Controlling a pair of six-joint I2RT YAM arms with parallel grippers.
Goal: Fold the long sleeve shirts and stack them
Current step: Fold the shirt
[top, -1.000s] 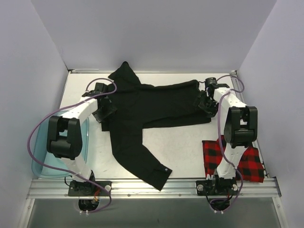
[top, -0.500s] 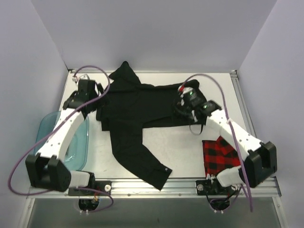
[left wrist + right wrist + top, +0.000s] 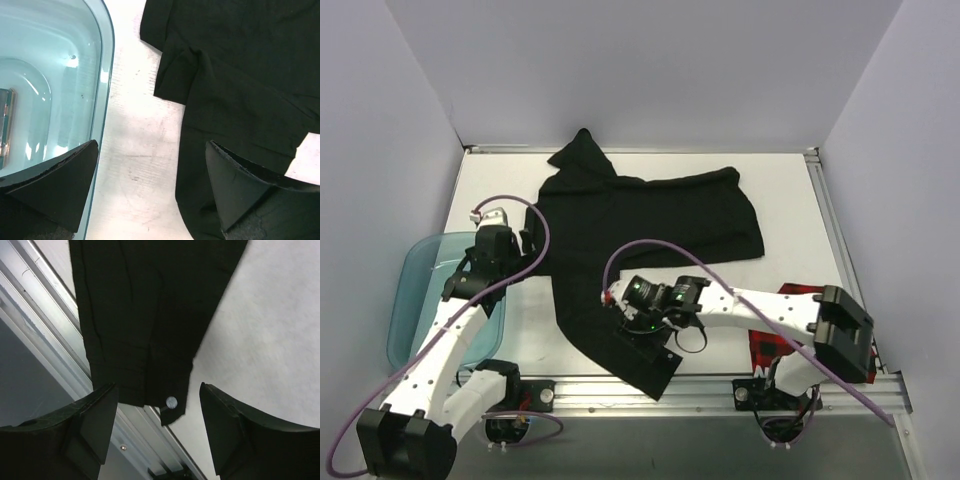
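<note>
We reckon little is done: the plain black cloth shirt (image 3: 640, 215) lies unfolded, the red-and-black check shirt (image 3: 765, 352) sits apart from it, unstacked. Our left gripper (image 3: 151, 145) and right gripper (image 3: 157, 386) hang spread and empty at the black shirt's edges.

My right arm (image 3: 770, 308) lies across the red-and-black check shirt (image 3: 763, 348), so from above only scraps of it show. In that same view my right pincer (image 3: 648, 335) merges with the black shirt (image 3: 650, 215) beneath it, and I cannot tell its fingers apart. In my right wrist view the black sleeve (image 3: 135, 315) runs off the top edge. My left wrist view cuts the black shirt at the top and right, and the teal tub (image 3: 109, 60) at the top and left. A flat object (image 3: 4, 122) at the tub's left edge is too cropped to name.
</note>
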